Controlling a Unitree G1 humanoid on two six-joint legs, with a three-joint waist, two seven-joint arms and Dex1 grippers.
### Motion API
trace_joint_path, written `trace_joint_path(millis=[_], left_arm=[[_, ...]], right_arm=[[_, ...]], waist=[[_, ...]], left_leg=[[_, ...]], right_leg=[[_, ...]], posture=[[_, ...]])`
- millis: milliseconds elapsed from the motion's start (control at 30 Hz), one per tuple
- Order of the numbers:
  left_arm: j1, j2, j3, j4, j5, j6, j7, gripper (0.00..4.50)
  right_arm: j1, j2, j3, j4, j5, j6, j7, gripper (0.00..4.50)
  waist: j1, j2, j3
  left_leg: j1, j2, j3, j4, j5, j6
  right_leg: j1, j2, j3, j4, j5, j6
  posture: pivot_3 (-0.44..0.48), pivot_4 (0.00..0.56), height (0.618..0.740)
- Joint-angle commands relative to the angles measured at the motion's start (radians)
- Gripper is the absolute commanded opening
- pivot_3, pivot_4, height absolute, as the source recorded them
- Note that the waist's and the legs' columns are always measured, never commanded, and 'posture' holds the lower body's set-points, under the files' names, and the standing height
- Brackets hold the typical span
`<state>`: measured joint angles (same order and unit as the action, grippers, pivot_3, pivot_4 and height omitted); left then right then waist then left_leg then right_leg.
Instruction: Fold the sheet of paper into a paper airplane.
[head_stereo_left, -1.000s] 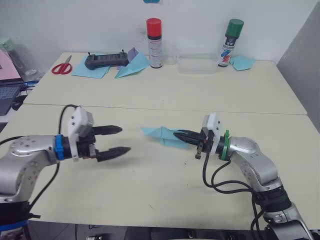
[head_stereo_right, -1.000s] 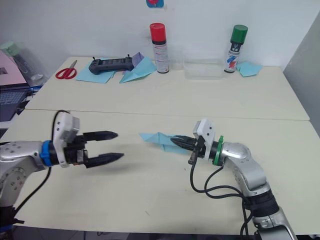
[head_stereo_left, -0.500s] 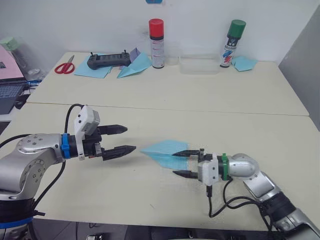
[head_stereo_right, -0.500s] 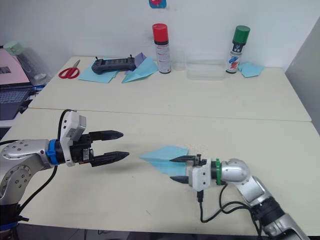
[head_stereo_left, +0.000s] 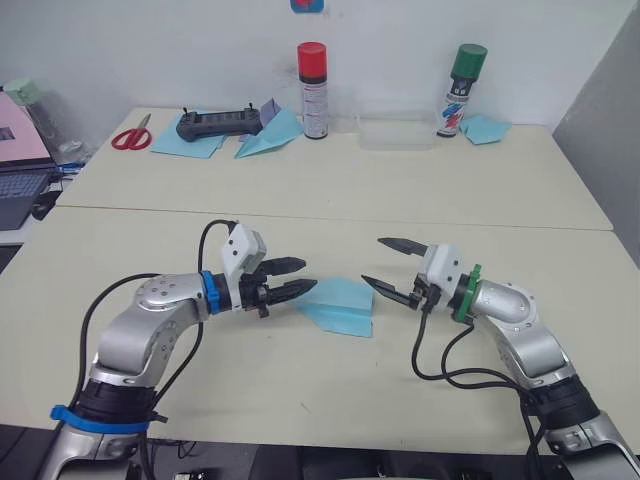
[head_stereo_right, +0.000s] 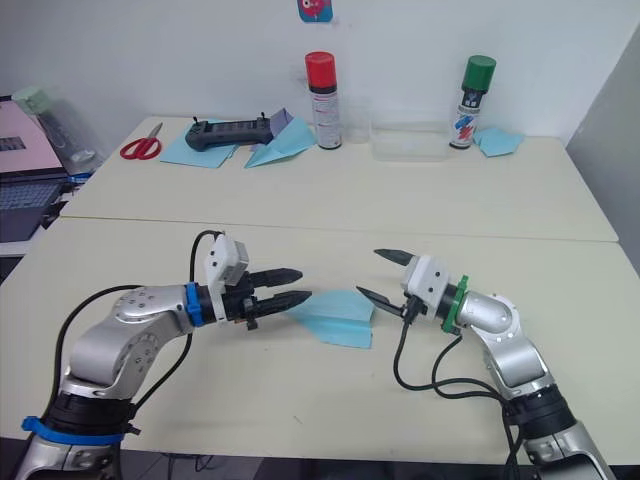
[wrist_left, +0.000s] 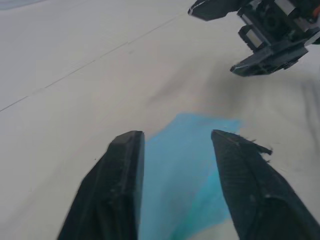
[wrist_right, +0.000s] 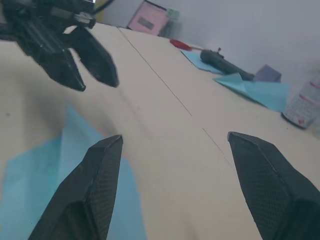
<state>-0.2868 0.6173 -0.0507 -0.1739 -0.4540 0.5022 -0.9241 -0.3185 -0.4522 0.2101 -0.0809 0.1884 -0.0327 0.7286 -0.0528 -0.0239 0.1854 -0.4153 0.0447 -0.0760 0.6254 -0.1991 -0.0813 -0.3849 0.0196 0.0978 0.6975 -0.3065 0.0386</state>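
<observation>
The paper (head_stereo_left: 340, 305) lies flat on the bench (head_stereo_left: 300, 380) — free between 2 end effectors: left (head_stereo_left: 297, 279) narrowly parted at its tip, right (head_stereo_left: 390, 268) wide, empty.

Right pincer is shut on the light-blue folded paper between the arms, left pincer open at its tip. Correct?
Not quite. The right pincer is open, holding nothing, beside the wide end of the light-blue folded paper, which lies flat on the table; the left eye view shows it. The left pincer is open at its tip.
</observation>
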Motion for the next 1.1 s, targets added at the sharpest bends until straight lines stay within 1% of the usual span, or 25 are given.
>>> trace_joint_path(millis=[33, 133, 300, 467, 533, 667, 767, 833, 867, 900, 933, 1000, 1100], left_arm=[[0.022, -0.014, -0.051, 0.013, 0.063, -0.053, 0.006, 0.94], [0.053, -0.031, -0.065, 0.019, 0.055, -0.047, -0.005, 0.01], [0.107, -0.015, -0.08, -0.003, 0.059, -0.036, -0.035, 0.01], [0.142, -0.016, -0.094, 0.015, 0.089, -0.06, -0.037, 0.01], [0.154, -0.011, -0.101, 0.025, 0.104, -0.074, -0.037, 0.01], [0.174, 0.0, -0.11, 0.053, 0.134, -0.105, -0.043, 0.01], [0.176, -0.002, -0.109, 0.059, 0.136, -0.115, -0.044, 0.01], [0.174, -0.005, -0.109, 0.059, 0.135, -0.114, -0.043, 0.0], [0.172, -0.006, -0.109, 0.06, 0.135, -0.114, -0.043, 0.0], [0.171, -0.007, -0.109, 0.06, 0.135, -0.113, -0.043, 0.0], [0.17, -0.009, -0.109, 0.06, 0.134, -0.113, -0.043, 0.0], [0.167, -0.013, -0.109, 0.062, 0.133, -0.114, -0.042, 0.0], [0.168, -0.016, -0.109, 0.058, 0.131, -0.113, -0.04, 0.0]], right_arm=[[0.02, 0.011, -0.007, -0.07, 0.011, 0.057, -0.012, 3.47], [0.065, 0.015, 0.012, -0.115, 0.002, 0.088, -0.009, 3.47], [0.097, 0.018, 0.011, -0.15, -0.003, 0.123, -0.01, 3.47], [0.112, 0.021, -0.013, -0.18, 0.049, 0.25, -0.009, 3.47], [0.113, 0.021, -0.045, -0.208, 0.117, 0.361, -0.012, 3.47], [0.087, -0.008, -0.11, -0.258, 0.27, 0.666, -0.025, 3.47], [0.051, -0.027, -0.175, -0.277, 0.394, 0.919, -0.063, 3.47], [0.027, -0.03, -0.222, -0.289, 0.49, 1.059, -0.073, 3.85], [0.015, -0.031, -0.239, -0.292, 0.519, 1.129, -0.092, 4.1], [0.004, -0.042, -0.242, -0.296, 0.539, 1.192, -0.101, 4.44], [-0.006, -0.048, -0.242, -0.296, 0.555, 1.243, -0.11, 4.48], [-0.03, 0.004, -0.279, -0.271, 0.587, 1.358, -0.179, 4.48], [-0.057, 0.068, -0.303, -0.25, 0.595, 1.464, -0.245, 4.48]], waist=[[0.001, 0.0, 0.0], [0.002, 0.0, 0.0], [-0.001, 0.0, 0.0], [-0.001, 0.0, 0.0], [-0.001, 0.0, 0.0], [0.0, 0.0, 0.0], [0.0, 0.001, 0.0], [-0.001, 0.001, 0.0], [-0.001, 0.001, -0.001], [-0.001, 0.001, -0.001], [-0.001, 0.001, -0.001], [-0.002, 0.001, -0.001], [-0.003, 0.002, -0.001]], left_leg=[[0.0, 0.0, 0.0, 0.0, 0.0, 0.0], [-0.001, 0.0, 0.0, 0.0, 0.0, 0.0], [0.0, 0.0, 0.0, 0.0, 0.0, 0.0], [0.0, 0.0, 0.0, 0.0, 0.0, 0.0], [0.0, 0.0, 0.0, 0.0, 0.0, 0.0], [0.0, 0.0, 0.0, 0.0, 0.0, 0.0], [0.0, 0.0, 0.0, 0.0, 0.0, 0.0], [0.0, 0.0, 0.0, 0.0, 0.0, 0.0], [0.0, 0.0, 0.0, 0.0, 0.0, 0.0], [0.0, 0.0, 0.0, 0.0, 0.0, 0.0], [0.0, 0.0, 0.0, 0.0, 0.0, 0.0], [0.0, 0.0, 0.0, 0.0, 0.0, 0.0], [0.0, 0.0, 0.0, 0.0, 0.0, 0.0]], right_leg=[[0.0, 0.0, 0.0, 0.0, 0.0, 0.0], [-0.001, 0.0, 0.0, 0.0, 0.0, 0.0], [-0.001, 0.0, 0.0, 0.0, -0.001, 0.002], [0.0, 0.0, 0.0, 0.0, -0.002, 0.004], [0.0, 0.0, 0.0, 0.0, -0.002, 0.004], [0.0, 0.0, 0.0, 0.0, -0.002, 0.004], [0.0, 0.0, 0.0, 0.0, -0.002, 0.004], [0.0, 0.0, 0.0, 0.0, -0.002, 0.004], [0.0, 0.0, 0.0, 0.0, -0.002, 0.004], [0.0, 0.0, 0.0, 0.0, -0.002, 0.004], [0.0, 0.0, 0.0, 0.0, -0.002, 0.004], [0.0, 0.0, 0.0, 0.0, -0.003, 0.004], [0.0, 0.0, 0.0, 0.0, -0.003, 0.004]], posture=[[0.0, 0.15, 0.74], [0.0, 0.15, 0.74], [0.0, 0.15, 0.74], [0.0, 0.15, 0.74], [0.0, 0.15, 0.74], [0.0, 0.15, 0.74], [0.0, 0.15, 0.74], [0.0, 0.15, 0.74], [0.0, 0.15, 0.74], [0.0, 0.15, 0.74], [0.0, 0.15, 0.74], [0.0, 0.15, 0.74], [0.0, 0.15, 0.74]])
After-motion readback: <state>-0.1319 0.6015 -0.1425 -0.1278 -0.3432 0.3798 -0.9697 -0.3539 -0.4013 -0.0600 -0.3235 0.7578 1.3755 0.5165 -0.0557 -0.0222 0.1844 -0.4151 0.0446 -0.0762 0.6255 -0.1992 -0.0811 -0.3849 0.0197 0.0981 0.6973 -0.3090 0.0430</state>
